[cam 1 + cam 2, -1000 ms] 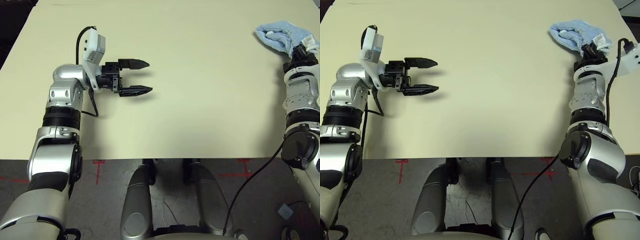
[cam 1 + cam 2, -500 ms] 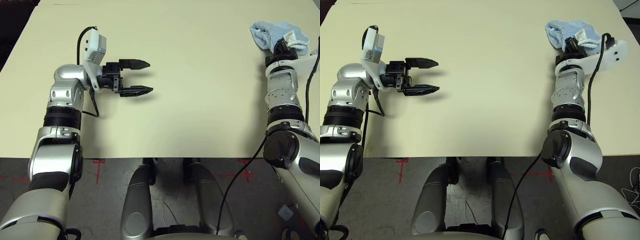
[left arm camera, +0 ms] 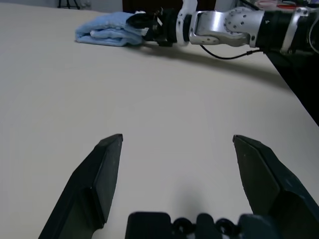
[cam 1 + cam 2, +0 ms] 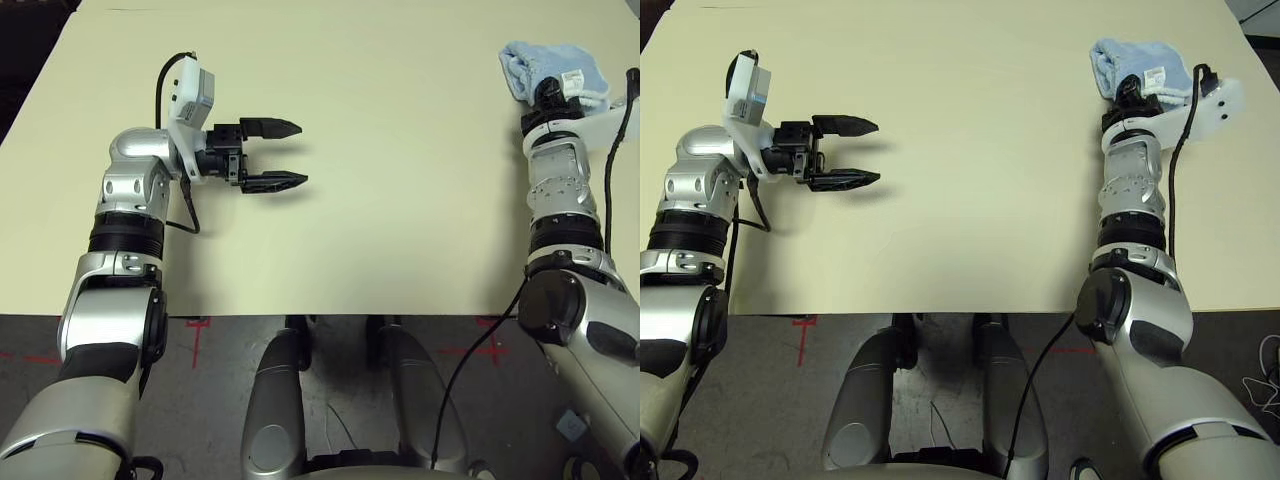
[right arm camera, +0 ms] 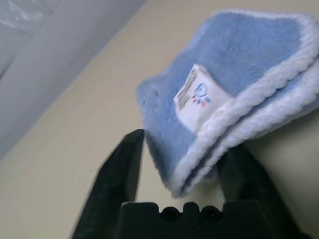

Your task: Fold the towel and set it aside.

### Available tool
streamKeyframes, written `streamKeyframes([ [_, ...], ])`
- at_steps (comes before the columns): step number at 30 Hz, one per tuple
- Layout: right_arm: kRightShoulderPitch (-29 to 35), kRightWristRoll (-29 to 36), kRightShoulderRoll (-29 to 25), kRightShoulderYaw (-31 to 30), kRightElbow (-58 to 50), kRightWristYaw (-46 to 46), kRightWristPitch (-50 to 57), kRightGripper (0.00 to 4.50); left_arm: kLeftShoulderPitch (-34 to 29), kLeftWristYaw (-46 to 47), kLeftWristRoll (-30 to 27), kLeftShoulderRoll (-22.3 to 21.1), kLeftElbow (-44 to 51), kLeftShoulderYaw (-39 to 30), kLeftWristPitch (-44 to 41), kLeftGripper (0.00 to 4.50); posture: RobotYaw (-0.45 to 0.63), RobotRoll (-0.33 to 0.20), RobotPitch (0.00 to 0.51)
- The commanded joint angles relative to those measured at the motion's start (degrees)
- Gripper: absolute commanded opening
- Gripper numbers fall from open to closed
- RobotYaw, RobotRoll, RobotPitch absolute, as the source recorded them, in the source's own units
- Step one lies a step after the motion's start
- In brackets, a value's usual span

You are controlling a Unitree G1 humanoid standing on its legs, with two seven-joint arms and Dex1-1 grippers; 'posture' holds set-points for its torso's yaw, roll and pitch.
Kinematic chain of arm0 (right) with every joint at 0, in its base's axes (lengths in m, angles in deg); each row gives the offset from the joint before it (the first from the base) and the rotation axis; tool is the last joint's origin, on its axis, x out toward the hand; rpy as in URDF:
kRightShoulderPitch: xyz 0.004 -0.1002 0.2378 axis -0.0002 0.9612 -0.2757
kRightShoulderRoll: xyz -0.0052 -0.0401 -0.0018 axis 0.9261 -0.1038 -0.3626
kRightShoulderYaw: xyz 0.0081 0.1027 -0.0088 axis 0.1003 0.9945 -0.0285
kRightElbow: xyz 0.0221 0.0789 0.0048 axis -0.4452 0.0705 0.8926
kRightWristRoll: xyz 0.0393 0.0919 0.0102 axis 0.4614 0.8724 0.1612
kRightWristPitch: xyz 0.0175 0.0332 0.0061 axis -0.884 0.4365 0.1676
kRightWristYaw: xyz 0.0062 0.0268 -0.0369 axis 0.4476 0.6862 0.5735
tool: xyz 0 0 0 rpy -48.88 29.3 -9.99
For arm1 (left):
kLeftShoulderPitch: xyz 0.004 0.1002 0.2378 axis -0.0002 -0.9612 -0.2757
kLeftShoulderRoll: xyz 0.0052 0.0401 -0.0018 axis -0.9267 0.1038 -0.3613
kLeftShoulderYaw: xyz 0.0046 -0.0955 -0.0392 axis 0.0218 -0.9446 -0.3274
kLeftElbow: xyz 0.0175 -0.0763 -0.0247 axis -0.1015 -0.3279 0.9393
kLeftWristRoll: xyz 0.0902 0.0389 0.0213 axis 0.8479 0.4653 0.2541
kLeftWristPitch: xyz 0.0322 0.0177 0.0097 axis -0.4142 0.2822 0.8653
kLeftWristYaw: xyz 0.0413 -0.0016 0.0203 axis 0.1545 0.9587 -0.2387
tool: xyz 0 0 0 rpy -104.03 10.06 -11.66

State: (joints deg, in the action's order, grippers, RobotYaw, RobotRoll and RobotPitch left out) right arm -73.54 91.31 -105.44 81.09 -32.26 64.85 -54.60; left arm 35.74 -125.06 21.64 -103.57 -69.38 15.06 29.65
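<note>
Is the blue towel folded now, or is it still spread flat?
Folded. The towel lies as a compact bundle at the table's far right, and its white stitched edges are stacked in layers, with the tag on top.

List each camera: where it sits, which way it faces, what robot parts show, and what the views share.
Head stereo pair: looks forward and down at the table; both silver forearms show.
Left wrist: looks along the open left tool across the table to the towel and right tool.
Right wrist: looks along the right tool, fingers either side of the folded towel's corner.
Shared: the towel.
</note>
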Motion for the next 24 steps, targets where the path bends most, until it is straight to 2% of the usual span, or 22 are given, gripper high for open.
streamKeyframes([
  [1,4.3,2.3,-1.4,-0.2,-10.9,-3.7,9.0,4.46,0.1,0.7,0.7,-0.6,-1.1,-0.3,0.2,4.50,-0.08,0.000,0.345],
  [4,10.7,5.9,-5.4,-4.8,-22.2,1.7,22.6,4.46,1.2,5.8,1.1,-0.4,-3.3,-1.6,-0.4,4.50,-0.09,0.000,0.344],
  [6,14.2,5.8,-8.2,-8.3,-27.2,5.5,26.8,4.46,1.7,8.2,1.2,-0.2,-4.3,-2.2,-0.2,4.50,-0.09,0.000,0.343],
  [8,16.6,5.1,-10.0,-10.4,-30.2,9.2,27.4,4.46,1.9,10.2,0.7,0.2,-4.3,-3.0,-1.6,4.50,-0.09,0.000,0.343],
  [11,15.1,-1.9,-11.5,-13.8,-28.1,14.4,17.4,4.46,2.6,19.6,0.1,2.1,-4.3,-5.7,-3.7,4.50,-0.08,0.000,0.341],
  [15,8.8,-8.4,-10.2,-15.8,-18.5,17.6,5.2,4.46,3.2,32.9,0.8,5.1,-5.1,-9.6,-0.4,4.50,-0.07,0.000,0.341],
  [18,1.3,-15.3,-8.3,-18.0,-3.3,18.9,-9.7,4.46,3.3,48.4,2.9,7.8,-7.6,-12.9,6.5,4.50,-0.04,0.000,0.343],
  [21,-4.5,-20.7,-6.8,-18.7,11.3,16.4,-21.8,4.46,3.7,61.9,6.1,8.3,-12.2,-14.5,12.7,4.50,-0.01,0.000,0.345],
  [24,-8.8,-22.5,-5.3,-18.3,22.4,14.5,-28.3,4.46,3.7,73.0,10.0,7.3,-17.1,-14.5,19.6,4.50,0.01,0.000,0.346],
])
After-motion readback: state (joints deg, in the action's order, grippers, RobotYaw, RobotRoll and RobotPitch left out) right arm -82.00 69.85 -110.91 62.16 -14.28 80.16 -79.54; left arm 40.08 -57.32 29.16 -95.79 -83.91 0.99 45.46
